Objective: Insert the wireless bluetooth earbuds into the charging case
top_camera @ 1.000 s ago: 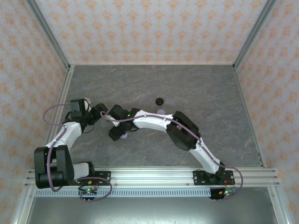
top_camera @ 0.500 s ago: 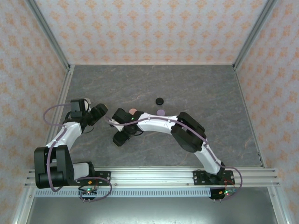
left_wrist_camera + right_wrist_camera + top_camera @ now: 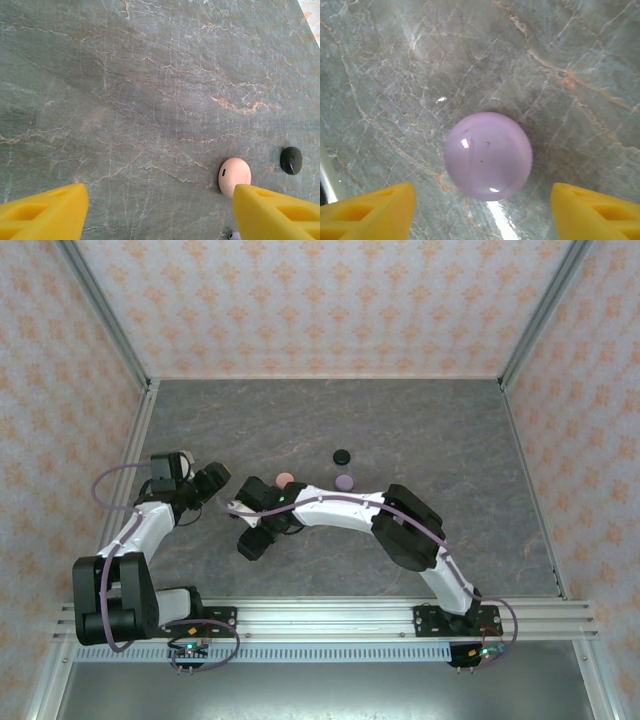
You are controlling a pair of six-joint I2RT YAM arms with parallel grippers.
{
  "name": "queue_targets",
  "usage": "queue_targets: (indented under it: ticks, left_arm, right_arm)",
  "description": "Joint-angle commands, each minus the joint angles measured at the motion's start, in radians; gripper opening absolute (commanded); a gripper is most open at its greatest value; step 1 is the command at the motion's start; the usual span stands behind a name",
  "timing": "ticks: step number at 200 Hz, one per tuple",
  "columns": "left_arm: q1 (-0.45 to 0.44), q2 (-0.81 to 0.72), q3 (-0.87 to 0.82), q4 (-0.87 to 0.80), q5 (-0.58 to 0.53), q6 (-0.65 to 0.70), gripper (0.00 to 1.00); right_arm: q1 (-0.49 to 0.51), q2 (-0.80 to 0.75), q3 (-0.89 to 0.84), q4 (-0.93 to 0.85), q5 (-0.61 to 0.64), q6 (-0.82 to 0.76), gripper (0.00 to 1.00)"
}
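Note:
A closed round lilac charging case (image 3: pixel 488 156) lies on the grey marble table. My right gripper (image 3: pixel 482 206) hangs above it, open, with a yellow finger on each side and clear of it. From above, that gripper (image 3: pixel 252 543) sits left of centre and covers the case. My left gripper (image 3: pixel 216 480) is open over bare table. Its wrist view shows a pink round case (image 3: pixel 234 176) beside the right finger (image 3: pixel 272 212), a black one (image 3: pixel 291 160) farther right, and a tiny lilac earbud (image 3: pixel 231 234) at the bottom edge. Nothing is held.
From above, a pink case (image 3: pixel 284 478), a black case (image 3: pixel 342 455) and a second lilac case (image 3: pixel 345 481) lie mid-table, just beyond the right arm's forearm (image 3: pixel 330 505). Patterned walls and metal posts (image 3: pixel 136 430) enclose the table.
The right arm has swung its gripper toward the near side, uncovering the pink case. Its jaws have opened slightly wider. The left arm has stayed still.

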Motion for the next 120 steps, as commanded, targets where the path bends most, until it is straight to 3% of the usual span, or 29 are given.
queue_targets:
  ticks: [1,56,95,120]
  left_arm:
    - [0.006,-0.046,-0.007,-0.048,-0.039,0.016,0.76]
    - [0.008,-0.045,-0.008,-0.048,-0.055,0.007,0.76]
    - [0.016,-0.045,-0.013,-0.049,-0.062,-0.004,0.76]
    - [0.02,-0.044,-0.014,-0.049,-0.063,-0.005,0.77]
  right_arm:
    - [0.003,0.023,0.076,-0.019,0.096,-0.064,0.76]
    - [0.041,0.124,0.188,-0.09,0.143,-0.13,0.87]
    - [0.059,0.17,0.229,-0.137,0.172,-0.145,0.85]
    - [0.064,0.18,0.231,-0.155,0.192,-0.146,0.77]
